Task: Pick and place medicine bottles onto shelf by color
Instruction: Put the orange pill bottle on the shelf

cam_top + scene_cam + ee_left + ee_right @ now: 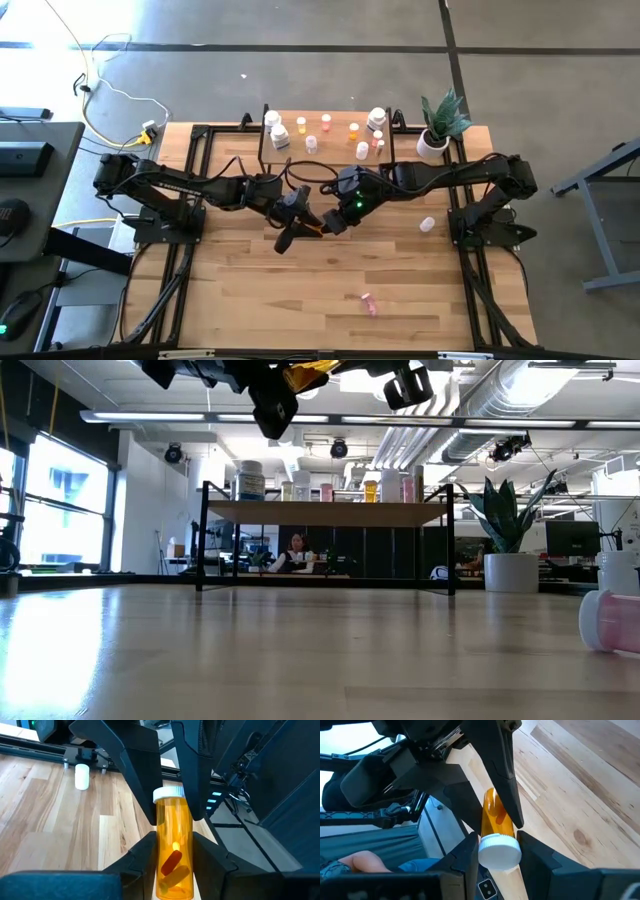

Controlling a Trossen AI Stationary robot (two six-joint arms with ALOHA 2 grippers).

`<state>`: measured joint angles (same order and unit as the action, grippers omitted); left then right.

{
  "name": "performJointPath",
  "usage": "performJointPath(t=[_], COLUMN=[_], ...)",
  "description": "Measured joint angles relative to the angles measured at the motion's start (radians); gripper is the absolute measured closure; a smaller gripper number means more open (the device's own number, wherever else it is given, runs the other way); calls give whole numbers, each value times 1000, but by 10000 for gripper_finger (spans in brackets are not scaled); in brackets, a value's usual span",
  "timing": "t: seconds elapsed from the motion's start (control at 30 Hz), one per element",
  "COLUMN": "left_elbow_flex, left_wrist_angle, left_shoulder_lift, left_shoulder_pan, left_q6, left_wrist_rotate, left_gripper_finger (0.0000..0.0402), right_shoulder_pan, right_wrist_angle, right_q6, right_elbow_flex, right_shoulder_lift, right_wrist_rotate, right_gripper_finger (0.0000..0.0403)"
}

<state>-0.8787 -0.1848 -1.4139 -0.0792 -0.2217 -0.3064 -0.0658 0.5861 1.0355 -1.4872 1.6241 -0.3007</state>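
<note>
Glossy see-through orange plastic bottle (174,855), smooth white plastic cap; matt black tool fingers (141,767); light, satin-finished wooden tabletop (300,290).

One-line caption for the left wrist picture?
Both grippers grasp one orange pill bottle by opposite ends above the table.

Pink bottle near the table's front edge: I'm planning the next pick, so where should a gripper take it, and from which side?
I'd take the pink bottle across its body at mid-length, coming straight down: it lies on its side on the table, nothing close. Left gripper and right gripper both hold the orange bottle now.
</note>
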Motion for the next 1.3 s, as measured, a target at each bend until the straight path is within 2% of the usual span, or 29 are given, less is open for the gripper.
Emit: performJointPath(t=[0.17,0.47,0.73,0.87,1.03,1.3], left_elbow_flex=[0,0,0,0,0,0], left_wrist_angle=[-1,3,2,-7,-60,-163], left_shoulder_lift=[0,0,0,0,0,0], left_shoulder_pan=[0,0,0,0,0,-31], left_q6=[0,-2,-2,10,52,102], left_wrist_rotate=[-2,-5,12,107,279,459], left_gripper_finger=[304,304,304,304,304,304], right_shoulder_pan=[0,16,70,110,165,270], right_wrist_angle=[0,-15,-18,-23,-21,-34], right_q6=[-16,-23,-30,-63,-135,-344], right_elbow_flex=[0,0,0,0,0,-29], right_shoulder_lift=[0,0,-44,-69,-94,-111], right_wrist_rotate=[0,13,80,108,117,135], right_gripper_finger=[288,230,224,224,224,224])
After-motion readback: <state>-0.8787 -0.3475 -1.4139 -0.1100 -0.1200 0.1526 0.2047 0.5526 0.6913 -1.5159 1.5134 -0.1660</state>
